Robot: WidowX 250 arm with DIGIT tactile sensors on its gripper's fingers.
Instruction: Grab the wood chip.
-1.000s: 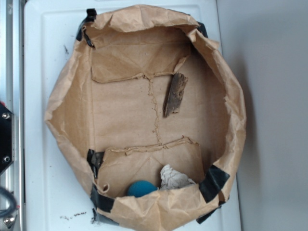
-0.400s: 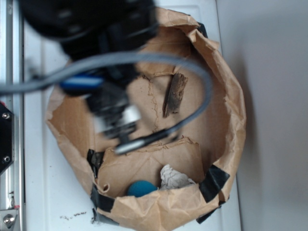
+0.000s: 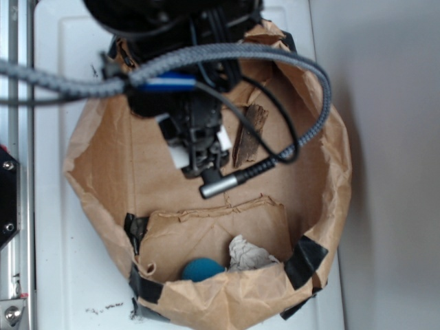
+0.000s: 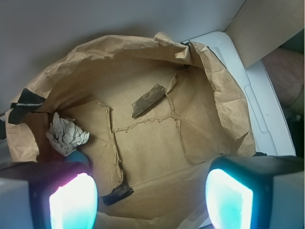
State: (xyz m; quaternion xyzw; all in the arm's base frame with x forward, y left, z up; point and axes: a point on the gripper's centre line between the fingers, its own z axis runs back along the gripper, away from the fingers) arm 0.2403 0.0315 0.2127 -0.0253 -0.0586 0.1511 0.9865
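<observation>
The wood chip (image 3: 249,134) is a dark brown, rough sliver lying on the floor of a shallow brown paper bag (image 3: 333,158), in its upper right part. My gripper (image 3: 198,152) hangs over the middle of the bag, just left of the chip and above it. A grey cable loops from the arm out to the right of the chip. In the wrist view the chip (image 4: 148,100) lies ahead on the paper floor, well beyond the gripper (image 4: 151,200). The two glowing fingers (image 4: 74,202) stand wide apart with only paper between them, so the gripper is open and holds nothing.
A crumpled whitish paper wad (image 3: 249,254) and a teal ball (image 3: 201,269) sit at the bag's near edge; the wad (image 4: 66,136) shows at left in the wrist view. The bag's walls (image 4: 224,90) stand up all round, patched with black tape (image 3: 304,260), on a white surface (image 3: 62,275).
The arm came into view from the upper left and moved right over the bag, ending beside the wood chip. The chip, wad and ball have not moved.
</observation>
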